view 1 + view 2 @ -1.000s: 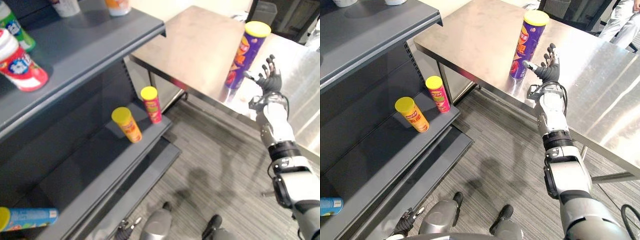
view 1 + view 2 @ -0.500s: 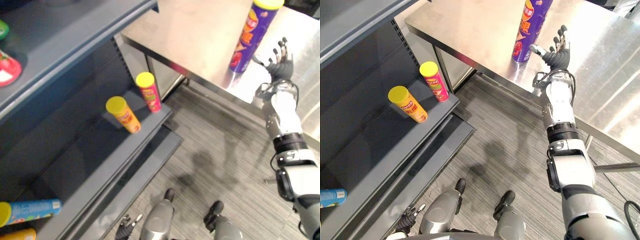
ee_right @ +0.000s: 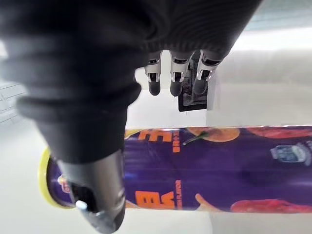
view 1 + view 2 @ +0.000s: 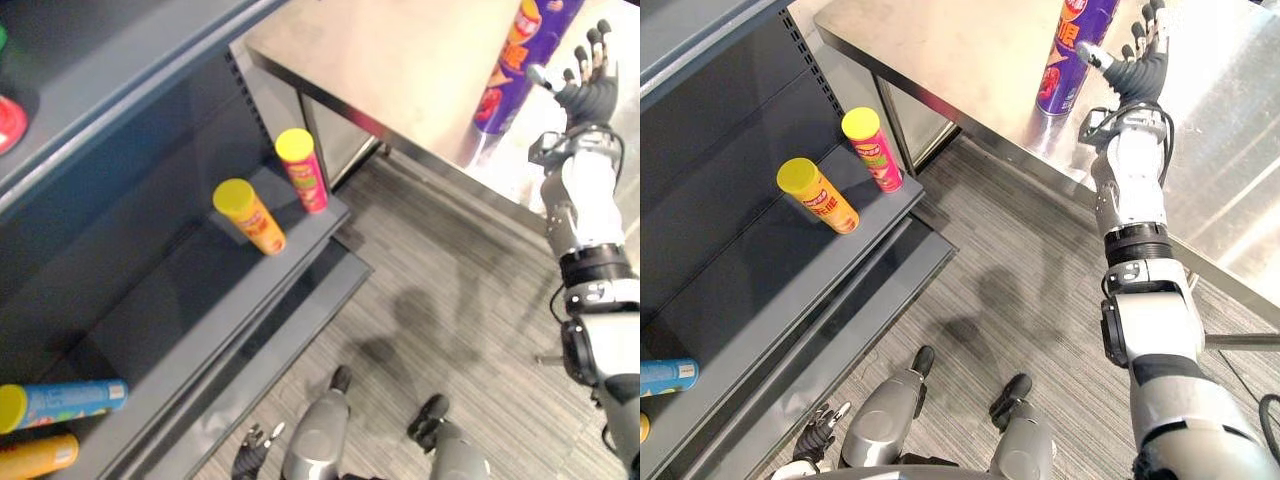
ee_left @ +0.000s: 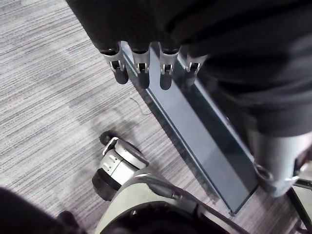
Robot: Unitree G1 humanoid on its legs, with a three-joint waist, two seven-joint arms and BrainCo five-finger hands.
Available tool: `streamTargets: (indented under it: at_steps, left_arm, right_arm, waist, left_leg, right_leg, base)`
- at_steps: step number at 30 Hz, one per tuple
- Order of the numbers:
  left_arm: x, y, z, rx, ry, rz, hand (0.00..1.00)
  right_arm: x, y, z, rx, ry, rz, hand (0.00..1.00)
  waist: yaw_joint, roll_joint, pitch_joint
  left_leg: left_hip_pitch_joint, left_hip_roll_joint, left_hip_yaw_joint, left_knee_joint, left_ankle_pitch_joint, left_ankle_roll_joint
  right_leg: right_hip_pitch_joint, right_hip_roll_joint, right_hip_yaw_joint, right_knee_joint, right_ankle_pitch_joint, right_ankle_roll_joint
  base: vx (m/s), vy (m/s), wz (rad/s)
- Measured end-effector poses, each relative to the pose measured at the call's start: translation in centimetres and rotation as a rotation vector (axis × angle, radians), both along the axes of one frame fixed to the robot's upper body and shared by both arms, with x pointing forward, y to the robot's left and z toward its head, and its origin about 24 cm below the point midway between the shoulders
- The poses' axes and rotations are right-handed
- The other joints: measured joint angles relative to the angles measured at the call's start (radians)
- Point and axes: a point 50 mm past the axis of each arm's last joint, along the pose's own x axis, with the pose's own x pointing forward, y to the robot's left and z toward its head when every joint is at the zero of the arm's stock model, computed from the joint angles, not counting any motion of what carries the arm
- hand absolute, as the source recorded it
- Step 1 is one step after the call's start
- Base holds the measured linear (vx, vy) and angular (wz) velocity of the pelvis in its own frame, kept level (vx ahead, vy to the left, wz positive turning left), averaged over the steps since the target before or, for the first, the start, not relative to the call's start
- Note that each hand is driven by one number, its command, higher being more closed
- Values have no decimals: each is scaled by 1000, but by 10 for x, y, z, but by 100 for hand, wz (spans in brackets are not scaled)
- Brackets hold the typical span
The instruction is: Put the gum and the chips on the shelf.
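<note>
A tall purple chips can (image 4: 512,70) with a yellow lid stands near the front edge of the steel table (image 4: 400,70). My right hand (image 4: 584,88) is raised just to the right of it, open, fingers spread and the thumb pointing at the can. In the right wrist view the can (image 3: 219,165) lies between the fingers (image 3: 175,80) and the thumb (image 3: 95,195), with a gap on the fingers' side only. My left hand (image 5: 141,68) hangs low over the floor, fingers relaxed and holding nothing.
A dark grey shelf unit (image 4: 170,300) fills the left. On its middle board stand an orange can (image 4: 250,216) and a red can (image 4: 303,171), both yellow-lidded. A blue can (image 4: 62,404) and an orange one (image 4: 36,458) lie lower left. Grey striped floor (image 4: 450,310) lies between shelf and table.
The camera has tilted down and shifted, so the whole scene sits higher in view. My right hand has stayed open beside the purple can, a little closer to it.
</note>
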Motion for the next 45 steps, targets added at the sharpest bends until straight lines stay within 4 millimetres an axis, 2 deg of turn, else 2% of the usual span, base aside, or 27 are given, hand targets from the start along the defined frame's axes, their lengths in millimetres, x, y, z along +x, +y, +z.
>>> streamTargets:
  at_steps: [8,16,17,24,30,45]
  left_arm:
    - [1,-1,0,-16,-9,-14,0]
    - [2,-2,1,-20,-11,-26,0]
    - [2,-2,1,-21,-11,-25,0]
    - [1,-3,0,-47,-16,-10,0]
    - [2,-4,0,-58,-20,-20,0]
    - [2,-5,0,-74,-23,-18,0]
  right_arm:
    - [1,7,8,-24,-16,19,0]
    - [6,5,2,-36,27,27,0]
    - [7,5,0,-36,34,26,100]
    - [10,-1,-8,-24,71,11,100]
    - [9,-1,-7,-28,51,12,100]
    - [9,-1,-10,-46,32,25,100]
  waist:
    - [10,2,1]
    - [12,3,2]
    - [12,3,2]
    - [12,4,2]
    - [11,13,7]
    - [20,13,7]
  left_leg:
    - [-5,2,-15,0,3,-5]
    - [-12,2,-14,1,6,-10]
    - [-12,2,-14,1,6,-10]
    - [-13,3,-13,2,6,-10]
    - [-13,3,-13,2,6,-10]
    - [-13,13,-10,2,6,-11]
  right_leg:
    - [-3,-7,-18,23,-23,-2]
    - [-17,-13,-19,41,-32,-6]
    - [-17,-13,-19,41,-32,-6]
    - [-17,-12,-19,39,-32,-6]
    - [-17,-12,-18,39,-32,-6]
    - [-17,2,-13,33,-31,-7]
  base:
    - [4,-8,6]
    - [0,0,0]
    - [0,0,0]
    - [0,0,0]
    - [0,0,0]
    - [0,0,0]
